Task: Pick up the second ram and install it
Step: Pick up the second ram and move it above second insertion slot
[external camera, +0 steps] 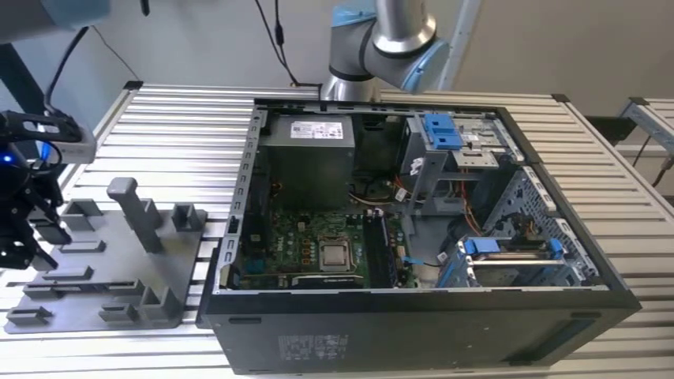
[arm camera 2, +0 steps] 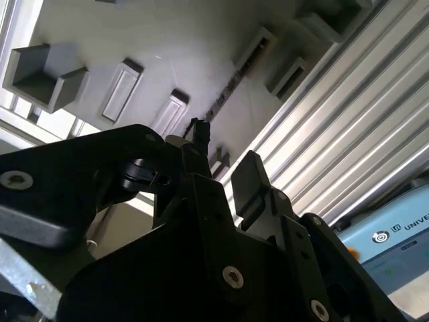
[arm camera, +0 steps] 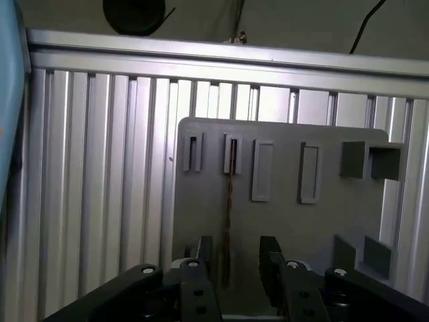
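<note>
Two black fingers [arm camera: 270,258] of the gripper [arm camera: 236,247] stand apart, released, clear above the second ram [arm camera: 230,188]. The second ram stands on edge in a narrow slot of the grey holder tray [arm camera: 322,228], next to the end slot of the row. The holder tray lies on the slatted worktop [external camera: 179,126], near its edge at the exterior view's left. An open computer case [external camera: 421,237] occupies the worktop's middle, just beside the tray.
</note>
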Controlling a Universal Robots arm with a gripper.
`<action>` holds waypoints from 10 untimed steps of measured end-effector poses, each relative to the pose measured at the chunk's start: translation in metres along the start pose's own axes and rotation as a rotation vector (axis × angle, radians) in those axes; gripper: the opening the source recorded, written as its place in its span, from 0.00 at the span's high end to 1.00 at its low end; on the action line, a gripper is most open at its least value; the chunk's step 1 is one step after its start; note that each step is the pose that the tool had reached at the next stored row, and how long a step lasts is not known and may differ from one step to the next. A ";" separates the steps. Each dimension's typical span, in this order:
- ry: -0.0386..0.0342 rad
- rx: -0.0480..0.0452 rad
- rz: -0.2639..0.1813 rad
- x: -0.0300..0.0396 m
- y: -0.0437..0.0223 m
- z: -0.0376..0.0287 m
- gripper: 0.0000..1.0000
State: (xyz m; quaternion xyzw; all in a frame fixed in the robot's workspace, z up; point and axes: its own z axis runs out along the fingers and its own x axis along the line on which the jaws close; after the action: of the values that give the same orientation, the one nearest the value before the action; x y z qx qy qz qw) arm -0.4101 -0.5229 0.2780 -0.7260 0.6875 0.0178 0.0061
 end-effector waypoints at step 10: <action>0.0001 -0.0002 0.000 -0.0009 -0.0001 0.0071 0.58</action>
State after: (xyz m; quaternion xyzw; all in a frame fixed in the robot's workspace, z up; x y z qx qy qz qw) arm -0.4102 -0.5217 0.2709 -0.7260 0.6875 0.0179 0.0060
